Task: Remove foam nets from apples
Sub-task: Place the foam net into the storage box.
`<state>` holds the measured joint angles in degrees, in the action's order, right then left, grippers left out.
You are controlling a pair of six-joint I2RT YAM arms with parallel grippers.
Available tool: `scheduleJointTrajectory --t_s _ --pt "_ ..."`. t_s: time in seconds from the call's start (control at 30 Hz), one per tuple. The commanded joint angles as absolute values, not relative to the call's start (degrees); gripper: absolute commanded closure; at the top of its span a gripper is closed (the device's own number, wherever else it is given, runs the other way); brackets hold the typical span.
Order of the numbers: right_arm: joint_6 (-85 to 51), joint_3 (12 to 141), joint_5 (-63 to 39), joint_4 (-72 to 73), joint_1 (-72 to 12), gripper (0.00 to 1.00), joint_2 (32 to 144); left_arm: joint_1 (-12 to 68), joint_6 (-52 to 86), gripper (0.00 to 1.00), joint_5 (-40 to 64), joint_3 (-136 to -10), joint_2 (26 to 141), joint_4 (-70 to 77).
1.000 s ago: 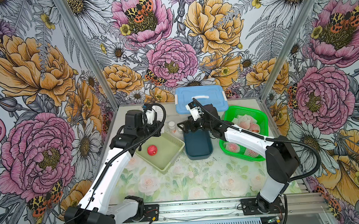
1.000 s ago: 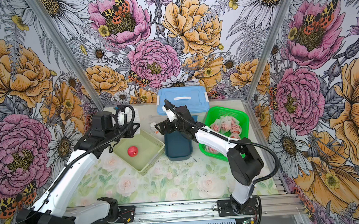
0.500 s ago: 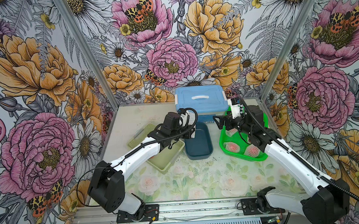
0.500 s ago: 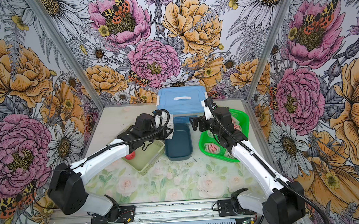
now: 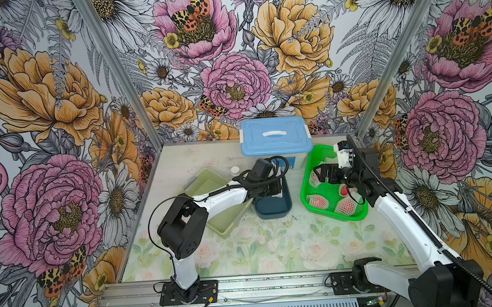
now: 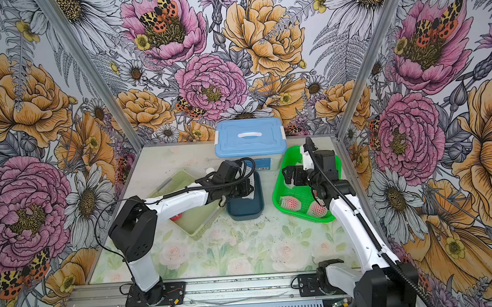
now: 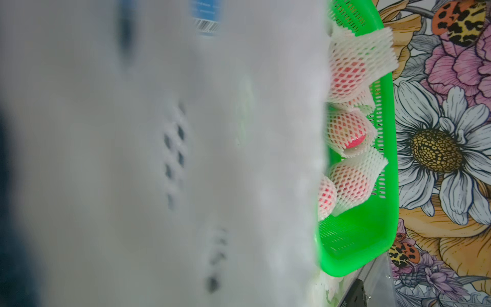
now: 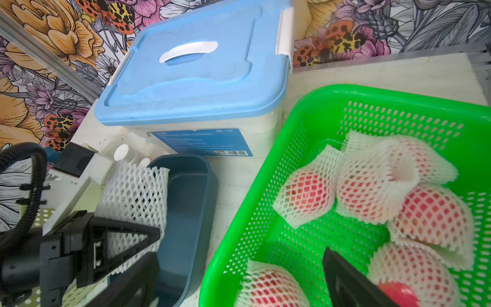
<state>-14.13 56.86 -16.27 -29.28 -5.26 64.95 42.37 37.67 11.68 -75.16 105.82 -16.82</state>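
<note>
Tray (image 6: 198,234), left of centre in a top view, holds one bare apple (image 6: 176,216). Left gripper (image 8: 156,248), frame centre: fingers pinched narrow on an empty net (image 8: 135,196). The net hangs over the bin (image 8: 206,212), partly across its rim; contact with the bin floor cannot be told. Basket (image 8: 313,111), right of centre, holds at least five netted apples (image 8: 305,196), some bunched together, at least one lying apart. Right gripper (image 5: 324,174) hovers over the basket's upper left part, fingers spread wide, holding nothing. Judged step: discard the net into the bin while the right arm goes for the next fruit. Notes for doing it well: carry the net fully inside the rim before letting go. Foam is light and may cling to a pad or spring out, so release low and lift straight up. For the right arm, take the topmost apple, and avoid snagging a neighbour's frilly end.
</note>
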Motion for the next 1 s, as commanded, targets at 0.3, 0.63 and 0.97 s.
scheduleJointTrajectory --t_s 0.3,0.63,0.97 --pt "-19.0 54.2 -8.3 -31.1 1.2 0.00 68.9 42.4 40.8 0.81 11.2 -78.4 114.1 -20.5" --pt "-18.6 61.6 -4.4 -29.2 7.1 0.02 83.6 42.6 41.0 0.52 11.0 -77.7 113.7 -20.2" --pt "-16.9 74.3 -4.6 -28.6 8.3 0.01 95.6 42.6 37.8 0.01 11.1 -76.9 108.5 -21.2"
